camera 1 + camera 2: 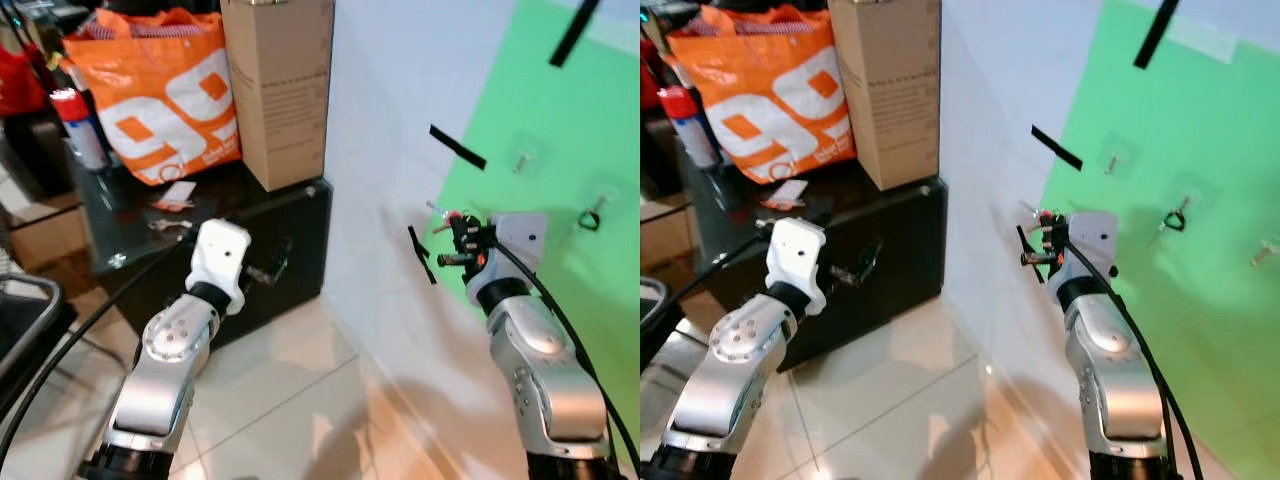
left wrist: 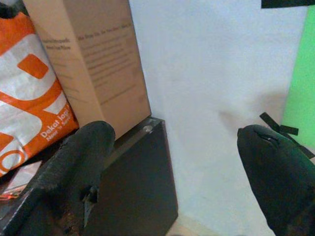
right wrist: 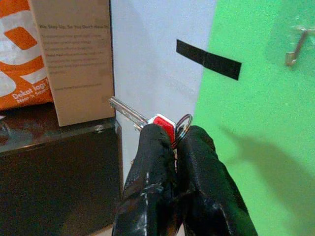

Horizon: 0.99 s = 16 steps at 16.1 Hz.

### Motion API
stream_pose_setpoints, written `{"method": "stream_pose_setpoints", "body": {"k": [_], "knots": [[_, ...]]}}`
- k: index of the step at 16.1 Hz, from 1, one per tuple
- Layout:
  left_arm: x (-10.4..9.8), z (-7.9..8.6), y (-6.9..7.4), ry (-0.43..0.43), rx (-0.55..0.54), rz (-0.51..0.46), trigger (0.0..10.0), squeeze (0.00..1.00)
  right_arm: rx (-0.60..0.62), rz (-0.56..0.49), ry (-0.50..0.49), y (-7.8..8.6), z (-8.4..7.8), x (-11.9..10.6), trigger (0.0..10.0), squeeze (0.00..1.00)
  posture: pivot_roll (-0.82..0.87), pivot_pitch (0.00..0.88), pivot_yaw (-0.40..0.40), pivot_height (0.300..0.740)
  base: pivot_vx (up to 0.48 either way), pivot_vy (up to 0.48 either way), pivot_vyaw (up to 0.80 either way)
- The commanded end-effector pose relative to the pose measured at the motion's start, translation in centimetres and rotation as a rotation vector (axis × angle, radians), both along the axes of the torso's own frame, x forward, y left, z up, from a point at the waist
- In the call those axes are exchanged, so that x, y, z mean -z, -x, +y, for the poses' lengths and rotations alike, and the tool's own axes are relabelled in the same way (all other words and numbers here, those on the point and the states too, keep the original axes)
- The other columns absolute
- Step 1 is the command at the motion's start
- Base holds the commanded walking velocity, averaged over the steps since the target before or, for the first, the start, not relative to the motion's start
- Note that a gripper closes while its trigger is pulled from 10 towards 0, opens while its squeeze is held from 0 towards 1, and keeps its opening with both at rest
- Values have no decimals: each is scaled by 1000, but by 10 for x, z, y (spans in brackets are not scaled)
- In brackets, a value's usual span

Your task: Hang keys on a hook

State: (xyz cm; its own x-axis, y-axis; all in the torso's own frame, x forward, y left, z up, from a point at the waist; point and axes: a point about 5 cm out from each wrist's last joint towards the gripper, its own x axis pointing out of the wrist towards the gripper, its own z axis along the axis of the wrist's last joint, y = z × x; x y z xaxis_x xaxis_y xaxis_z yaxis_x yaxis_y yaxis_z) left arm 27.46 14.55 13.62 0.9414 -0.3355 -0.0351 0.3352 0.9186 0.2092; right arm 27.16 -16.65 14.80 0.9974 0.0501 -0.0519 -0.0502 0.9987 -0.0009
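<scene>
My right gripper [image 1: 455,238] is shut on a silver key [image 3: 132,113] with a red head and a metal ring. It is raised close to the wall, at the left edge of the green panel [image 1: 560,120]. A small clear hook [image 1: 522,157] sits on the panel up and to the right of the gripper, and it also appears in the right wrist view [image 3: 294,47]. A second hook [image 1: 592,215] further right carries a dark ring. My left gripper [image 1: 272,268] is open with nothing between its fingers [image 2: 81,157], held in front of the black cabinet [image 1: 290,240].
On the cabinet stand a tall cardboard box [image 1: 280,85] and an orange shopping bag [image 1: 160,90], with a spray can [image 1: 80,130] and small items [image 1: 172,205] beside them. Black tape strips [image 1: 457,146] mark the white wall. Tiled floor [image 1: 290,400] lies below.
</scene>
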Motion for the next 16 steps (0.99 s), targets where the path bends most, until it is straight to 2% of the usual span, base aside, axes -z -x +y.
{"method": "stream_pose_setpoints", "body": {"k": [1, 3, 5, 10, 16], "knots": [[-3, 0, -2, 3, 9, -6, 10000, 24, -8, -18, 14, -2, 2, -4, 10000, 0, -11, 0, -11, 740, 292, 0, 0], [-2, 3, -2, 0, 12, 1, 10000, 27, -17, -25, 17, -2, 5, -6, 10000, 0, -10, 0, -12, 740, 294, 0, -213], [-4, 2, -1, 2, 19, 2, 10000, 27, -2, -13, -1, 2, 0, -5, 10000, 0, -10, 0, -7, 740, 302, 0, -800], [-2, 0, -4, -3, 71, 21, 10000, 20, -40, -22, 1, 17, 1, -5, 10000, 0, -42, 0, 20, 740, 287, 0, -800], [0, -5, -1, -7, 164, 52, 10000, 16, -121, -32, 8, 21, 11, -9, 10000, 0, -52, 0, 29, 740, 0, 0, 0]]}}
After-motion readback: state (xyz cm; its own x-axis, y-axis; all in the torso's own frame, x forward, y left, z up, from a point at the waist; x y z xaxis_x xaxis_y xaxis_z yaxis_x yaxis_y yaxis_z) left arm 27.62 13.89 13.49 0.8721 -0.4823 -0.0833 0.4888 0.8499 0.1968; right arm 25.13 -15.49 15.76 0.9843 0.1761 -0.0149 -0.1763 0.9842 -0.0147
